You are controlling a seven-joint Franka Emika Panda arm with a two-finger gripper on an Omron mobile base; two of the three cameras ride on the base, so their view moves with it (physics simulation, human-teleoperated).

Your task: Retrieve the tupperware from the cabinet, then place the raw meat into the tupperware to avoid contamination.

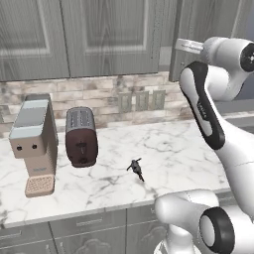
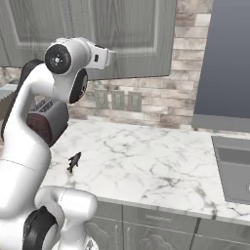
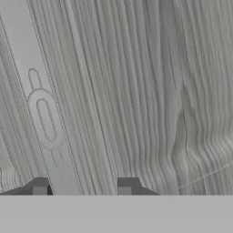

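Cabinet (image 3: 150, 91) door directly ahead of your end effector (image 3: 82, 184), handle (image 3: 45, 118) running lengthwise between its partly open, empty fingers.

I see the cabinet (image 1: 99, 34) up on the wall above the marble counter — grey wood-grain, with tall recessed-panel doors. One door (image 1: 198, 30) at the right of my left base view stands swung out. Close up in the hand view, a pale flat handle (image 3: 45, 118) runs down the grey grain of a door face (image 3: 150, 91).
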